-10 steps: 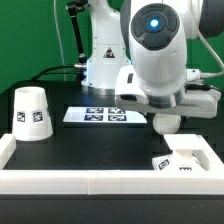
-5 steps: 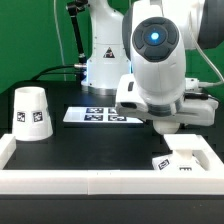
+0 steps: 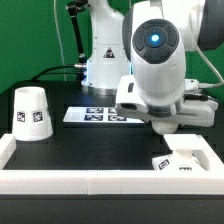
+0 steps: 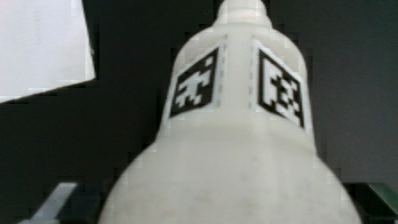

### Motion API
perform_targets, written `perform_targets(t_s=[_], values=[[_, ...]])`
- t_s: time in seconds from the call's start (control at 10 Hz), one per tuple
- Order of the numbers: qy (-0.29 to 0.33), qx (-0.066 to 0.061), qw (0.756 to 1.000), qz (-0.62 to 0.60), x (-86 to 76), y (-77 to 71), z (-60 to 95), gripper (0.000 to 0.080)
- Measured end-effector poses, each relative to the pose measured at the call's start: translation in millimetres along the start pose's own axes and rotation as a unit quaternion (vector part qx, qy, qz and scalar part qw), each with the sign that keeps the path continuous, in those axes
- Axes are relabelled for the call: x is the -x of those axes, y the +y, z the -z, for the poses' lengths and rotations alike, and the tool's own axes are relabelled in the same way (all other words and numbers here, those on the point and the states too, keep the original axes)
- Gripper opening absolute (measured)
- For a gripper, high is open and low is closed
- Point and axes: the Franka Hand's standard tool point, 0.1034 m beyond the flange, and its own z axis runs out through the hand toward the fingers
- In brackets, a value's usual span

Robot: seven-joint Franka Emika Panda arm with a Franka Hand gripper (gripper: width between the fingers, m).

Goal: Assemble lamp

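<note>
Your gripper point(image 4: 217, 198) is pinching the bulb point(image 4: 222, 130) by its round body, with the long axis running straight out from the wrist, neck leading, so it hangs right of centre in the exterior view, with the base point(image 3: 187, 160) just below, toward the lower right.

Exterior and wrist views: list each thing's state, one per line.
Bulb: clamped between the jaws.
Gripper: shut on the bulb.
Base: standing upright, nothing on it.
Shade: upright, wide end down, untouched.
Marker board: lying flat.
</note>
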Motion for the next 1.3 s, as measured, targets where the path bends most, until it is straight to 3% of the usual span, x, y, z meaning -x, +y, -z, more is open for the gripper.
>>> perform_targets(t_s=[0.3, 0.7, 0.9, 1.2, 1.3], values=[[-0.001, 0.000, 1.000, 0.005, -0.1, 1.9, 1.5, 0.0576], [-0.006, -0.026, 0.998, 0.060, 12.0, 40.8, 61.4, 0.0576], [0.006, -0.037, 0.996, 0.081, 8.5, 50.9, 93.1, 0.0577], [0.038, -0.037, 0.995, 0.079, -0.1, 48.8, 93.1, 0.0577], [0.080, -0.038, 0.993, 0.077, -7.6, 48.0, 97.1, 0.0577]])
